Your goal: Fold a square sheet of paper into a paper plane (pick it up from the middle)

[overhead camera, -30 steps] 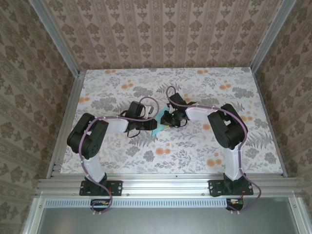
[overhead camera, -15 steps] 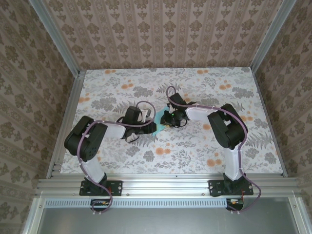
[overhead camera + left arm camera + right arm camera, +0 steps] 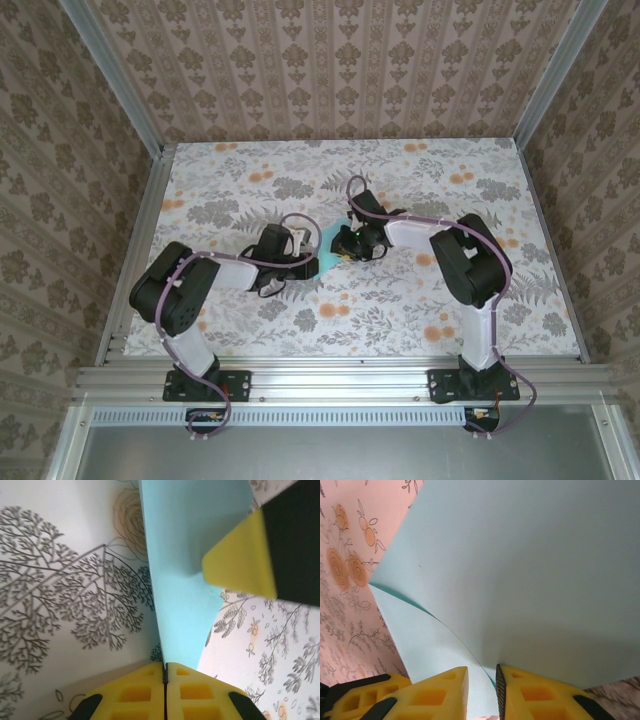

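The square sheet of paper (image 3: 327,251) sits near the middle of the floral worktop (image 3: 400,320), between the two arms, which reach in toward each other from the left and the right. It is no flat square here (a fold line shows in the right wrist view, with one turquoise layer curving over another). In the left wrist view the left gripper (image 3: 165,672) has its yellow fingers pressed together along a thin seam. A narrow end of the paper runs down into that seam, so they are clamped on the sheet. From there the paper rises and widens away from the camera, above the grey tree print. One yellow-tipped finger (image 3: 240,555) of the other arm lies against the paper's far part. In the right wrist view the right gripper (image 3: 481,680) has its fingers a narrow gap apart, and the paper's curved fold passes down into that gap. Whether they press on the sheet or merely stand around it I cannot tell. Above them the broad pale-blue sheet spreads up and to the right, with the orange flowers of the worktop at the left.
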Tool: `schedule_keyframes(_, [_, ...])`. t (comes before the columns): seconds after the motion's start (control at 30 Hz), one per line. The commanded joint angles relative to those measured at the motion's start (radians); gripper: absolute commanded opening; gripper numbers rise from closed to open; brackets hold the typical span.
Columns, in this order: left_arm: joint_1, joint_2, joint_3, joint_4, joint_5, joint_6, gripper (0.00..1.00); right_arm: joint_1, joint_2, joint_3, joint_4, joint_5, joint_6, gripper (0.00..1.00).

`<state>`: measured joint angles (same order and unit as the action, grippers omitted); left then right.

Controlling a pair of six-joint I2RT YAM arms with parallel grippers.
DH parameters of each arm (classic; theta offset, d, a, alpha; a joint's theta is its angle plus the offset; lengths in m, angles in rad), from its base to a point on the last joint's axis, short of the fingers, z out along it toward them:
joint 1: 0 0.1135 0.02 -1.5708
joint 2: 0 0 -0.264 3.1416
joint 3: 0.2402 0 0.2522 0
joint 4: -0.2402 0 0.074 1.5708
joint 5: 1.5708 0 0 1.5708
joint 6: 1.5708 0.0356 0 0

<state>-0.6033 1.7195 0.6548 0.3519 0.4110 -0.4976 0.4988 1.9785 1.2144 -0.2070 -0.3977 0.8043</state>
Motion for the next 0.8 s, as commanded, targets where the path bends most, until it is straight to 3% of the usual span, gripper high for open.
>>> schedule_keyframes(0.0, [-0.032, -0.044, 0.010, -0.087, -0.101, 0.153, 0.06, -0.015, -0.106, -0.019, 0.029, 0.014, 0.039, 0.26])
schedule_keyframes(0.17, [-0.063, -0.058, 0.013, -0.096, -0.183, 0.245, 0.05, -0.014, -0.151, -0.049, 0.051, 0.025, 0.078, 0.28])
schedule_keyframes(0.4, [-0.109, -0.055, 0.005, -0.079, -0.277, 0.352, 0.05, -0.014, -0.155, -0.105, 0.154, -0.002, 0.269, 0.45])
schedule_keyframes(0.77, [-0.151, -0.041, -0.012, -0.047, -0.374, 0.432, 0.04, -0.013, -0.053, -0.077, 0.238, -0.069, 0.448, 0.51])
